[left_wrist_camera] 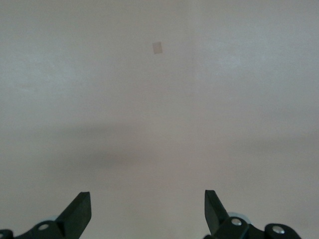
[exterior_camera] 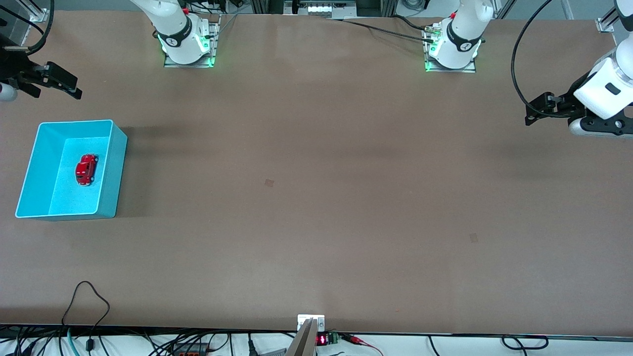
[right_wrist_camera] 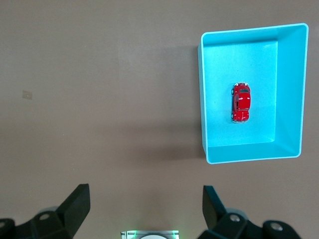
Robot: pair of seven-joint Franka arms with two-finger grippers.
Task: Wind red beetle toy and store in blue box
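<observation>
The red beetle toy (exterior_camera: 86, 169) (right_wrist_camera: 240, 102) lies on its wheels on the floor of the blue box (exterior_camera: 113, 173) (right_wrist_camera: 290, 89), which stands at the right arm's end of the table. My right gripper (exterior_camera: 58, 94) (right_wrist_camera: 144, 191) hangs open and empty above the table, beside the box and apart from it. Up over the left arm's end of the table, my left gripper (exterior_camera: 536, 111) (left_wrist_camera: 147, 196) is open too, with only bare brown table under it.
The two arm bases (exterior_camera: 188, 39) (exterior_camera: 452, 47) stand at the table's edge farthest from the front camera. Small pale patches (exterior_camera: 269, 182) (exterior_camera: 474, 238) mark the brown surface. Cables (exterior_camera: 86, 301) trail over the edge nearest the front camera.
</observation>
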